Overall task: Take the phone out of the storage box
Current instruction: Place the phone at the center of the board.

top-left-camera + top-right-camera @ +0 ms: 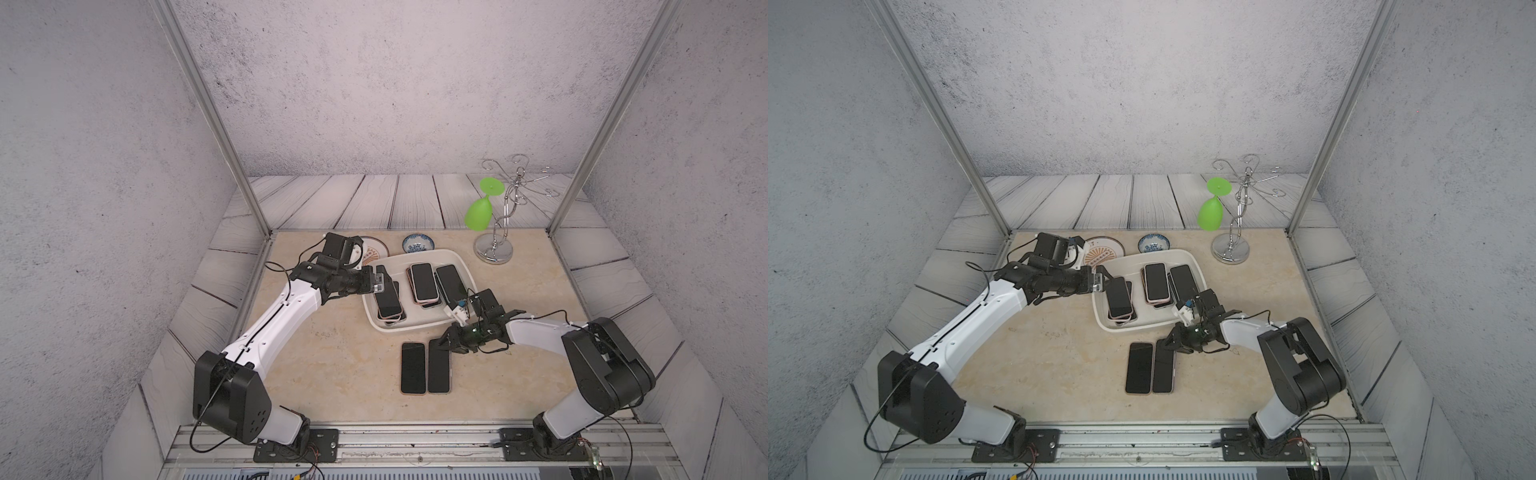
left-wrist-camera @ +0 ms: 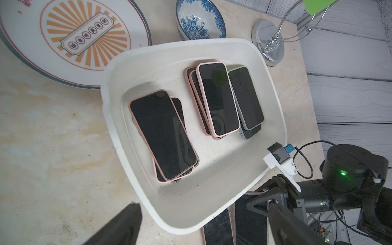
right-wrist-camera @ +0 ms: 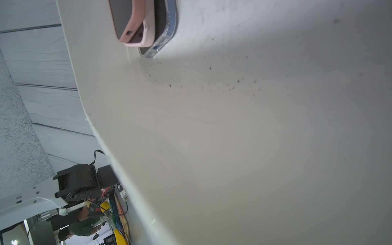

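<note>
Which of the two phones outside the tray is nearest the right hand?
The black flat phone on the robot's right; the right hand is at its far end.

Our left arm reaches forward, left gripper spread wide. Our right gripper points low and leftward, jaw gap unclear.

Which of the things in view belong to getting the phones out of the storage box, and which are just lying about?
Belong to the job:
- storage box
- stacked phones inside it
- two phones flat on the table in front of it

Just lying about:
- orange-patterned plate
- blue-and-white dish
- green glass hanging on the chrome rack
</note>
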Motion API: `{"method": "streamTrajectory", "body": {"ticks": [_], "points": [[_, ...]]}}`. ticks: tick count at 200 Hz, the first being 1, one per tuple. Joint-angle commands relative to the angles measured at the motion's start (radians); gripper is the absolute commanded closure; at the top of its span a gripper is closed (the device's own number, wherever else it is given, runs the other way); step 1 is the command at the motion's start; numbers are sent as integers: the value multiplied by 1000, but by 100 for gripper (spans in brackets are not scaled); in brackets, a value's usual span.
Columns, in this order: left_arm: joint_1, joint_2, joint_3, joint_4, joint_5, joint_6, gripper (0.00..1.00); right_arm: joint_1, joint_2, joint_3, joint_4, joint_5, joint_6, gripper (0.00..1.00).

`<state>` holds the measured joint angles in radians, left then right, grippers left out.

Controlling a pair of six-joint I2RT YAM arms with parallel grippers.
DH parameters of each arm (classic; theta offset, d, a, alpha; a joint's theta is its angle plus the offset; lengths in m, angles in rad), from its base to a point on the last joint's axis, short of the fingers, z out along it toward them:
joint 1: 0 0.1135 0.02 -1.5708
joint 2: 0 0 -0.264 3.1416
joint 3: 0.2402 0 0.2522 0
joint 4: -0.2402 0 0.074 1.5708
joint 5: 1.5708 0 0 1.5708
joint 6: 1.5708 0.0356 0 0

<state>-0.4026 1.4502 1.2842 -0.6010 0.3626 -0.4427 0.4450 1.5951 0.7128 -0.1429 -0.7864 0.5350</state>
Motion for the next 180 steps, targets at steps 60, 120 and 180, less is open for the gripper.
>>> {"method": "streamTrajectory", "body": {"ticks": [60, 120, 180], "points": [[-7, 16, -24, -7, -20, 10, 0, -26, -60, 16, -216, 175, -48, 40], [-9, 15, -28, -20, -37, 21, 0, -46, -185, 36, -356, 294, -64, 38], [-127, 125, 98, -145, -195, 40, 0, -43, -157, -52, -289, 322, -18, 100]]}}
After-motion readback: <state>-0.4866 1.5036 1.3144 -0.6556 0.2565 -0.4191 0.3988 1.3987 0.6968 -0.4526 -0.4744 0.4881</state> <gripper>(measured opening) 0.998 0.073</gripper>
